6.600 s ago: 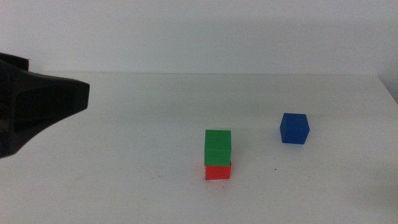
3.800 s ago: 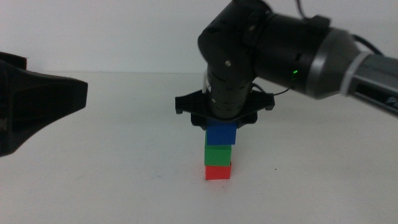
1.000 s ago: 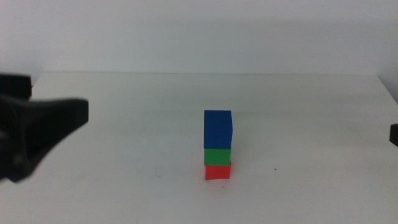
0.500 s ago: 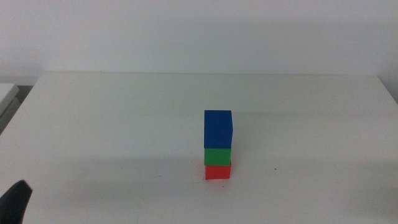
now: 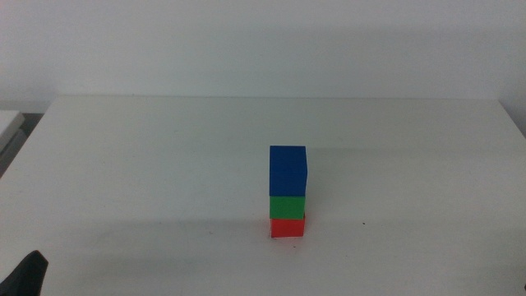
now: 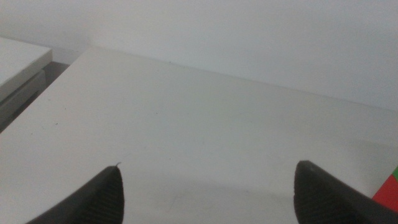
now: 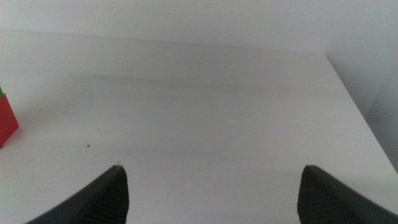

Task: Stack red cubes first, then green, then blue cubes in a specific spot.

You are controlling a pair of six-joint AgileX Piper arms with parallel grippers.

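As we count them on the white table (image 5: 148,164), there are three cubes, one of each colour, all in one upright stack.

Red cube (image 5: 288,227): we see one, at the bottom, resting on the table near the middle, slightly right of centre and toward the near side.
Green cube (image 5: 287,206): we see one, sitting directly on the red cube.
Blue cube (image 5: 288,170): we see one, on top of the green cube, its sides roughly in line with those below.
Left gripper (image 6: 208,196): one, spread wide and holding nothing, low at the near left; only a dark tip shows in the middle view.
Right gripper (image 7: 211,193): one, likewise spread wide and empty, at the near right, outside the middle view.
Contact: we see neither gripper touching the stack.
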